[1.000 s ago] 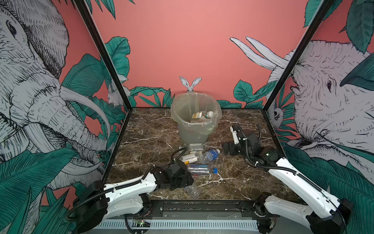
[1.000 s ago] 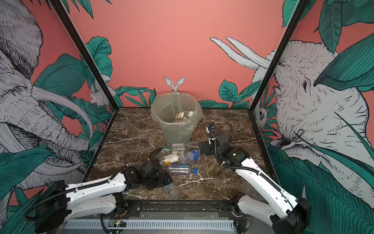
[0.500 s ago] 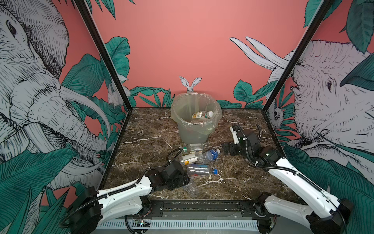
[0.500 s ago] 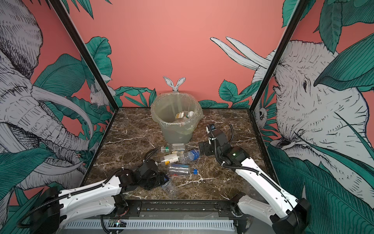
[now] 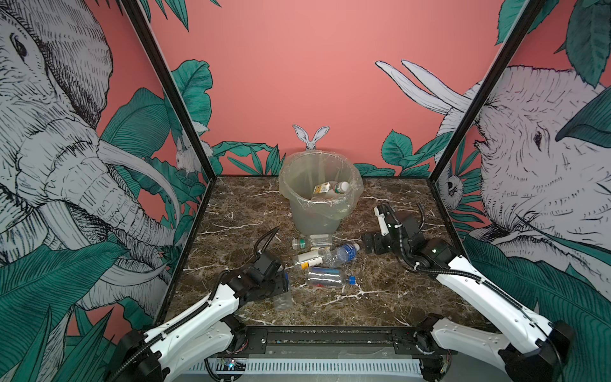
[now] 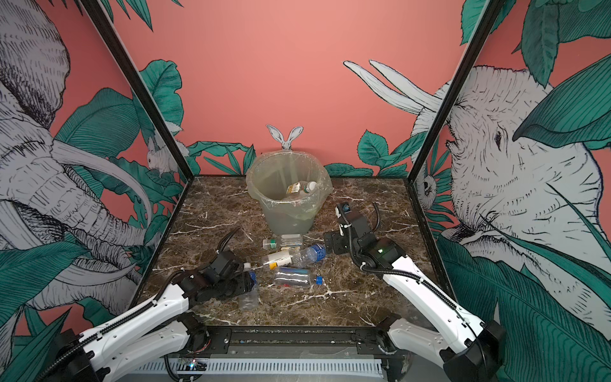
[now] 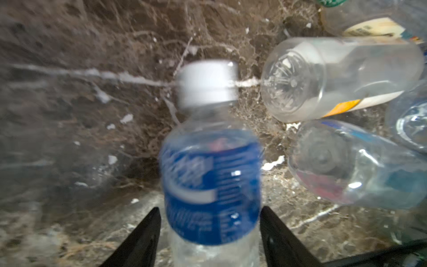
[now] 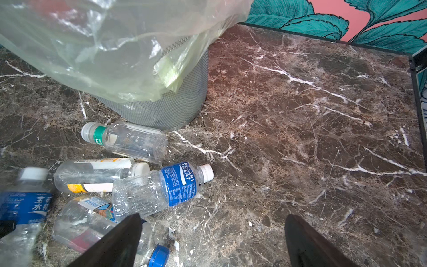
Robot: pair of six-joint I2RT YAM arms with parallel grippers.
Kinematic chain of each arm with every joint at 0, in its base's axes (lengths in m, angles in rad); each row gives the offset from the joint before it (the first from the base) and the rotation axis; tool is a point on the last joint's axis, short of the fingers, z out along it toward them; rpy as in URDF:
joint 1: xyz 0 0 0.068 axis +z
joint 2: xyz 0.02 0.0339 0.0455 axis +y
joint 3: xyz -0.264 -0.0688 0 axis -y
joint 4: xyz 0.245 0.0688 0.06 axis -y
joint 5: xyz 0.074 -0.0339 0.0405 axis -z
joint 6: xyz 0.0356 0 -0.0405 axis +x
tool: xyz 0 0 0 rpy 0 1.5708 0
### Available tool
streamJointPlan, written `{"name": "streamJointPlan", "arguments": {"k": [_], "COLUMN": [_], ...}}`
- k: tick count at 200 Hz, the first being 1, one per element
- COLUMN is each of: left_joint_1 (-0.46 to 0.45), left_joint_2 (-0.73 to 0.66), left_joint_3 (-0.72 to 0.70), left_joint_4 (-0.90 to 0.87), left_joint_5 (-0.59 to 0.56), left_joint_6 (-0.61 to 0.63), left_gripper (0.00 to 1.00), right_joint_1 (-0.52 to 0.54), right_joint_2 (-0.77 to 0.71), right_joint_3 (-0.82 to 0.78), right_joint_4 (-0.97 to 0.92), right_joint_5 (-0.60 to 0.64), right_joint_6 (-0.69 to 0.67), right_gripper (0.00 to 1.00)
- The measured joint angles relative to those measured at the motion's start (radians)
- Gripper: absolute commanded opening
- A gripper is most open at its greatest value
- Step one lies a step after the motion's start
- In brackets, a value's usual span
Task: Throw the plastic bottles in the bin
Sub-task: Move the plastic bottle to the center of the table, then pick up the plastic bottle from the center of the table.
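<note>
The bin [image 5: 315, 216] [image 6: 287, 215] stands at the back middle, lined with a clear bag, with bottles [image 5: 330, 189] lying inside. My left gripper [image 7: 210, 213] [image 5: 281, 287] is partly open around a clear bottle with a blue label and white cap [image 7: 211, 185] [image 6: 248, 296], low over the front left of the table. Several plastic bottles lie in front of the bin: a green-banded one [image 8: 129, 141], a yellow-and-white one [image 8: 97, 173], a blue Pocari Sweat one [image 8: 159, 189] [image 5: 340, 253] and a blue-capped one [image 5: 325, 277]. My right gripper [image 8: 212, 219] [image 5: 373, 244] hangs open and empty, right of them.
The marble table [image 5: 380, 297] is boxed in by printed walls at the left, right and back. The bag's loose rim [image 8: 115, 57] droops over the bin's mesh wall [image 8: 166, 108]. A black rail [image 5: 330, 337] runs along the front edge.
My left gripper's jaws have narrowed around the blue-labelled bottle, and that arm has drawn a little to the left with it. The right arm has not moved.
</note>
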Motion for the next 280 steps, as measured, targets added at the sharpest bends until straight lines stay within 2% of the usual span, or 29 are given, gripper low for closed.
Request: {"name": "streamJointPlan", "arguments": {"k": [42,128,144,189,280], "left_joint_1": [0.03,0.031,0.031,0.031,0.031], "left_joint_2": [0.128,0.198,0.209,0.192,0.066], "left_joint_3": [0.051,0.051,0.051,0.051,0.051], "left_joint_4": [-0.01,0.008,0.011,0.013,0.011], "left_joint_5": [-0.024,-0.037,-0.039,-0.081,-0.168], "left_joint_6": [0.107,0.204,0.224,0.286,0.367], "left_gripper": [0.74,0.76,0.73,0.52,0.52], "right_joint_1": [0.0,0.0,0.0,0.0,0.0], "right_joint_2": [0.0,0.0,0.0,0.0,-0.054], "right_joint_3": [-0.001,-0.027,-0.039,-0.048,-0.117], "right_joint_4": [-0.005,-0.014,-0.015,-0.014,-0.013], "right_joint_5": [-0.002,-0.002,-0.002,-0.003,0.017], "right_joint_6": [0.002,0.01,0.013,0.029,0.074], "right_gripper": [0.99,0.99,0.99,0.91,0.92]}}
